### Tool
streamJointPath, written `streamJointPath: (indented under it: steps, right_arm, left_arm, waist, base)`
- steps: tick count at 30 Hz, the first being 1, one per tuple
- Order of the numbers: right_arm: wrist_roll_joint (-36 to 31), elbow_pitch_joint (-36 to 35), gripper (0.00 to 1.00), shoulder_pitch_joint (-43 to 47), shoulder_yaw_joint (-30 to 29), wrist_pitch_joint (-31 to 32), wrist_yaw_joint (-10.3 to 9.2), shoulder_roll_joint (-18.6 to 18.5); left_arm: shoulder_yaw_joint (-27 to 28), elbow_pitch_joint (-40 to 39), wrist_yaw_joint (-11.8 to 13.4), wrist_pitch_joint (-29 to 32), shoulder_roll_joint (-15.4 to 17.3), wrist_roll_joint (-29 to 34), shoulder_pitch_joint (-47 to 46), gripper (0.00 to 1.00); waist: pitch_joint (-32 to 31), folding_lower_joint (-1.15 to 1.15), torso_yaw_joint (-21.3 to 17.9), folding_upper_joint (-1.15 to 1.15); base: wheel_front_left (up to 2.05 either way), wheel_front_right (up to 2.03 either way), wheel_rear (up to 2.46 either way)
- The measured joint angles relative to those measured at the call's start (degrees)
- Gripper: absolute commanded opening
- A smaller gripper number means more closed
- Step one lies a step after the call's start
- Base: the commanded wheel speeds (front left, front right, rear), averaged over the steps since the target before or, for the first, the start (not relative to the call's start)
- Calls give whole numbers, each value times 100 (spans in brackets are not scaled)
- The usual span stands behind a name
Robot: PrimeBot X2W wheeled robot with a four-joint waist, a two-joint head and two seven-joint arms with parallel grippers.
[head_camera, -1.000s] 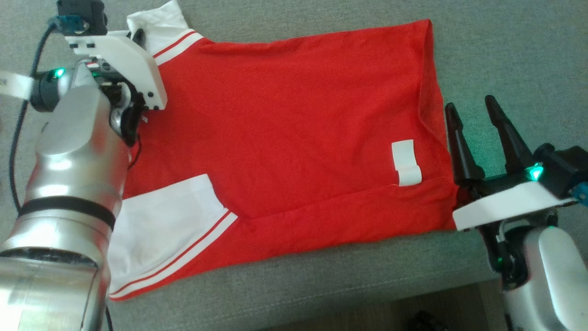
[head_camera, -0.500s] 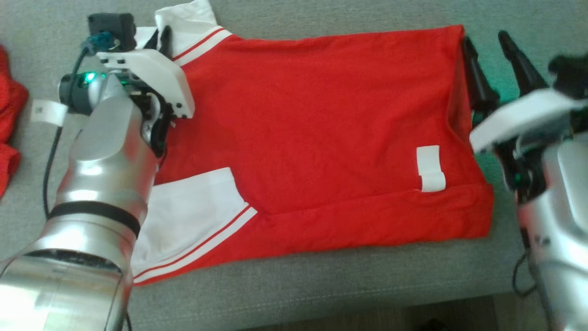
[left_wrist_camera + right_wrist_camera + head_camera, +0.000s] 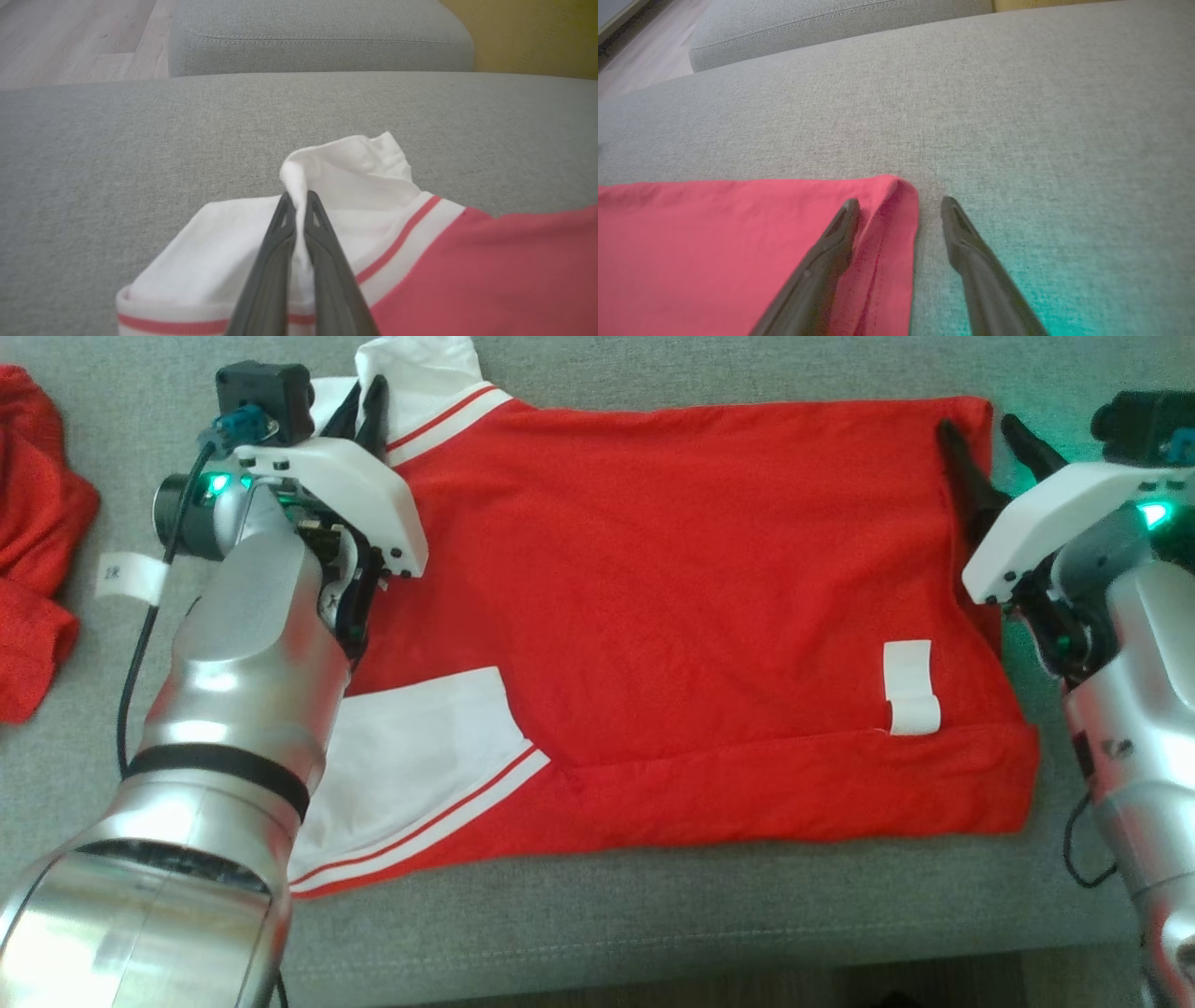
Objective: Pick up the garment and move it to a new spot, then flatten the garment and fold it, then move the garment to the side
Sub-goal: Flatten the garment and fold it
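Left gripper [image 3: 296,198] clamps the white sleeve [image 3: 355,172]; right gripper [image 3: 901,201], jaws apart, straddles the red hem [image 3: 887,242], risking a single-layer pinch.

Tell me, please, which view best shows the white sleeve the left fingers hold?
The left wrist view: the white sleeve sits close and centred, a fold pinched between the left fingers. The head view has it partly behind those fingers. The right wrist view faces the red hem instead.
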Motion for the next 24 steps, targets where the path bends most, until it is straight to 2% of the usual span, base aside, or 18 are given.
streamJointPath:
  steps: [1,2,3,5,7,13,18,24]
  right_arm:
    - [41,47,72,-46,41,-10,0,-20]
    - [71,88,71,-92,81,-15,0,-53]
    - [104,137,56,-142,126,-35,0,-82]
    - [185,247,46,-228,192,-65,0,-131]
    - [270,322,0,-303,271,-108,0,-156]
    - [415,431,0,-387,407,-580,0,-200]
    - [601,290,0,-379,468,-1074,0,-343]
    - [743,-210,0,-104,520,-1535,0,-495]
  left_arm:
    - [-3,-11,-1,-5,-1,-30,0,0]
    - [-8,-16,-1,-5,-4,-47,0,0]
    - [-11,-19,-2,-7,-5,-48,-1,0]
    - [-18,-22,-16,-33,-7,-48,-1,0]
    - [-19,-45,-37,-48,-8,-62,-4,0]
    - [-14,-356,-21,-49,-4,-92,3,0]
    - [123,-1376,119,-56,82,-66,227,0]
    - [366,-2630,225,-56,264,81,1113,0]
  waist:
    - [6,0,6,0]
    - [14,0,12,0]
    - [23,0,17,0]
    - [43,0,23,0]
    - [71,0,30,0]
    - [78,1,50,0]
    - [-23,0,67,0]
    - [-150,0,86,0]
  base:
    - [0,0,0]
    - [0,0,0]
    - [0,0,0]
    - [0,0,0]
    - [0,0,0]
    - [0,0,0]
    - [0,0,0]
    - [0,0,0]
